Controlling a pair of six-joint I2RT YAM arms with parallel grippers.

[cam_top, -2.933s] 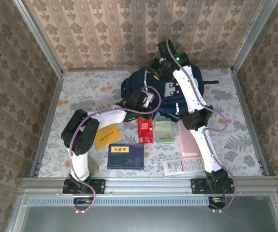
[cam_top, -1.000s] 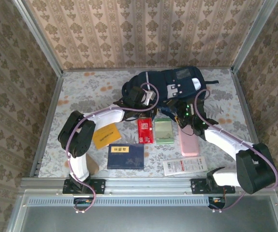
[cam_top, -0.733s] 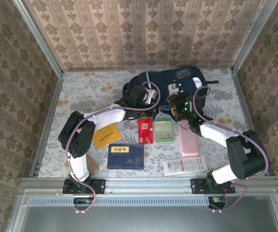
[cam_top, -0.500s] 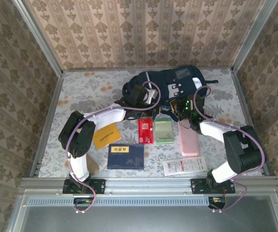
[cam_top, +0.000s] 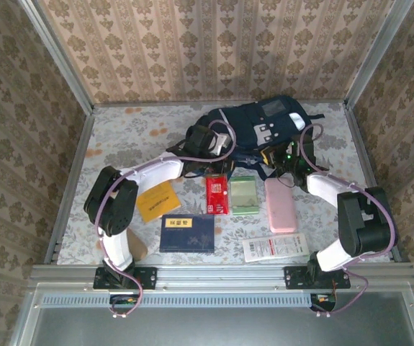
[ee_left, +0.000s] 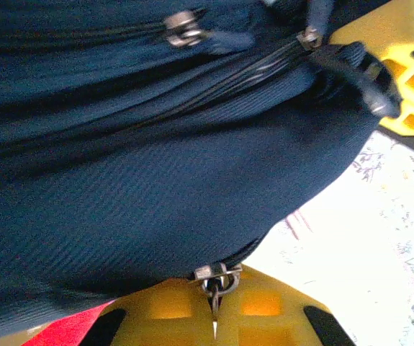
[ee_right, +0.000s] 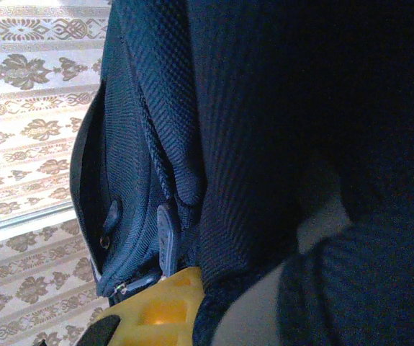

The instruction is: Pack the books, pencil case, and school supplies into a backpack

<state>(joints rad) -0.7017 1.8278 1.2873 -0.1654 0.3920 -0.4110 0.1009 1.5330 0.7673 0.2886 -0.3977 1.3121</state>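
Floral tabletop [cam_top: 120,137] bears the backpack [cam_top: 246,122] lying flat, long axis left-to-right.

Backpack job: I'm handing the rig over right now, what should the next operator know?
Left gripper: shut on the near-left edge of the navy blue fabric backpack.
Right gripper: shut on its near-right edge.
On the table, unpacked: yellow-orange book, dark blue book with yellow label, red packet, pale green packet, pink case, long white packet.
Done: backpack gripped both sides.
Left: open it, load all six items.
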